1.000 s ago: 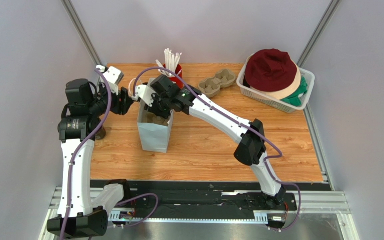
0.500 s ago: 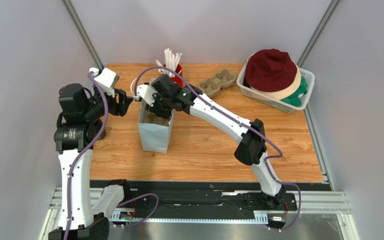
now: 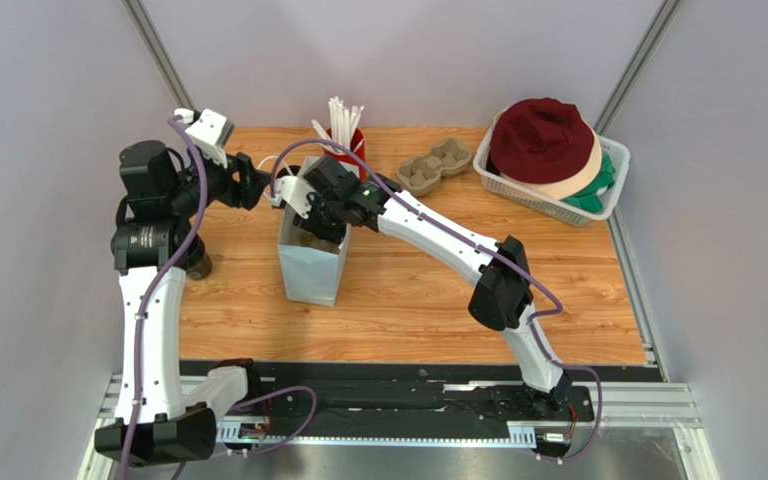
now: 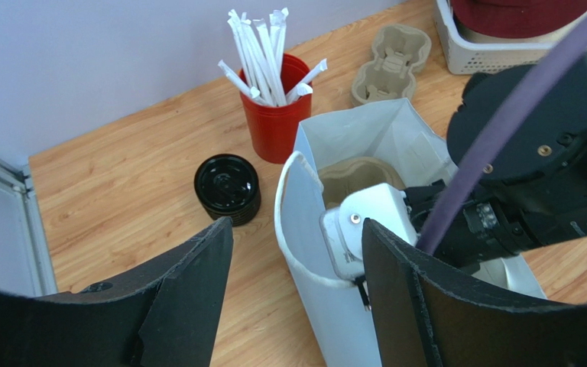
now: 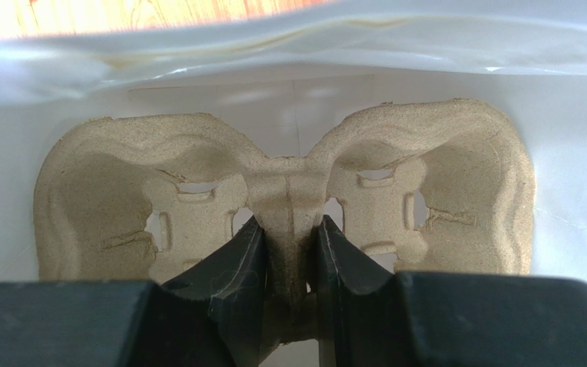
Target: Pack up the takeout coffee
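The right gripper (image 5: pixel 287 252) is down inside the white bag (image 3: pixel 308 270), jaws pinched on the middle ridge of the 2-cup cardboard tray (image 5: pixel 121 191) there, so I'd say the tray is about packed. The left gripper (image 4: pixel 295 233) hangs just left of the bag's rim, jaws wide apart and empty. The coffee cup (image 3: pixel 196 264) looks to be the dark-topped thing left of the bag, half hidden under the left arm, so it has yet to go in

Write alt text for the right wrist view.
The right tool pinches the middle ridge of a cardboard cup carrier with two empty wells, deep inside a white paper bag. A strip of wooden table shows above the bag's rim.
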You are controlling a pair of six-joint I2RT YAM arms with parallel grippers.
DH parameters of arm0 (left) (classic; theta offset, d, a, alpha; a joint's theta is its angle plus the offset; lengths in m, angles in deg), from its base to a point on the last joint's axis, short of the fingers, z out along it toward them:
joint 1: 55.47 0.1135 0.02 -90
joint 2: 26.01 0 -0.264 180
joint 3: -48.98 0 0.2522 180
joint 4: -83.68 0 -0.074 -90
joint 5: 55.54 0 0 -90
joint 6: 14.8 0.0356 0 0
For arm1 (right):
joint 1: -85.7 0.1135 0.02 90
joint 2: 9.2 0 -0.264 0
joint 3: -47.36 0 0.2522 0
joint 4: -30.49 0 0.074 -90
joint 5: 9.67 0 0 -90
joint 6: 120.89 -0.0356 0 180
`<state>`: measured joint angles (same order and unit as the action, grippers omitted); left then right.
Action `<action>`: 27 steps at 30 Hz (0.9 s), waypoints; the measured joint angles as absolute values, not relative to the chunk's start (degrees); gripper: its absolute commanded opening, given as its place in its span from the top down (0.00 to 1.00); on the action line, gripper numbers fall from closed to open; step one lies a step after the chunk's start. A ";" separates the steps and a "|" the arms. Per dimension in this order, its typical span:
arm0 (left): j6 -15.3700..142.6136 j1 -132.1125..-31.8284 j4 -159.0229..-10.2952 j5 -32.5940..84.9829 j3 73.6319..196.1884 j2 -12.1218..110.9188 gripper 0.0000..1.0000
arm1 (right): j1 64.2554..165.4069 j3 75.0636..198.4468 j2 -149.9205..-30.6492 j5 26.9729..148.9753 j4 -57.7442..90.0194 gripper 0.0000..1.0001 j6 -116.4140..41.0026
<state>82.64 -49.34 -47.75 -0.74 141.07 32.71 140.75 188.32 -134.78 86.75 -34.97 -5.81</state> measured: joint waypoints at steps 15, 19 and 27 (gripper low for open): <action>82.21 -49.27 -48.05 -0.26 141.68 38.53 0.86 | 140.75 186.53 -134.04 86.22 -34.42 0.78 -5.83; 82.36 -49.27 -48.10 0.94 141.68 38.61 0.91 | 140.75 186.02 -133.78 85.98 -34.31 0.78 -5.81; 82.27 -49.17 -48.75 8.46 141.68 38.61 0.95 | 140.75 184.86 -133.45 85.66 -33.83 0.78 -5.77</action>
<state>82.27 -49.17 -48.75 8.46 141.68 38.61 140.75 184.86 -133.45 85.66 -33.83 -5.77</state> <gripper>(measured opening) 0.059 0.282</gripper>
